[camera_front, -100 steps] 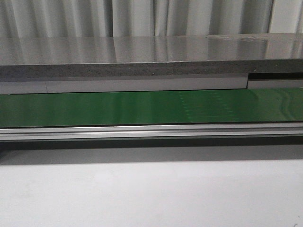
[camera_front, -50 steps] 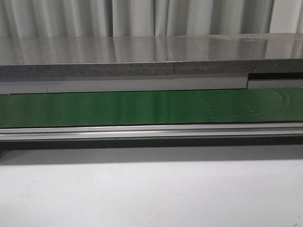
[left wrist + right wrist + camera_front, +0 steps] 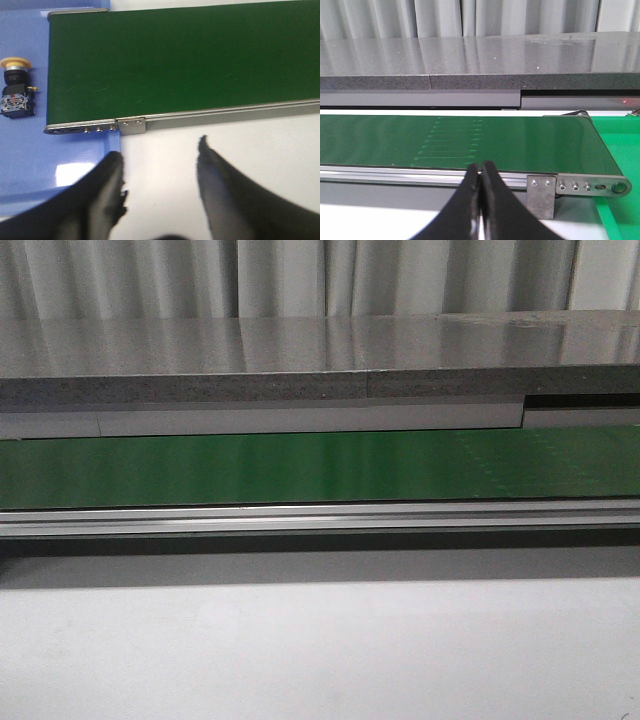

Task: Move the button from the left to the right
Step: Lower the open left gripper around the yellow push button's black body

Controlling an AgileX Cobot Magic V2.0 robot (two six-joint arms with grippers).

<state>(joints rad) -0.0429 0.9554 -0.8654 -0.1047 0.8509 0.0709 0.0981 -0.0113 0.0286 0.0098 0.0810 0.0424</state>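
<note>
The button (image 3: 15, 87), with a yellow-orange cap on a black boxy body, lies on its side on a blue tray (image 3: 30, 150) beside the end of the green conveyor belt (image 3: 185, 60). My left gripper (image 3: 160, 160) is open and empty over the white table, near the tray's edge and apart from the button. My right gripper (image 3: 480, 172) is shut and empty in front of the belt's (image 3: 460, 140) metal rail. The front view shows the belt (image 3: 320, 468) bare, with no gripper and no button in it.
A grey stone-like counter (image 3: 320, 365) runs behind the belt, with curtains behind it. A green tray (image 3: 620, 150) lies past the belt's other end in the right wrist view. White table surface (image 3: 320, 650) lies in front of the belt's rail.
The faint line pattern on the belt surface has drifted to the right in the front view. My left gripper has opened partway, turned and moved a little.
</note>
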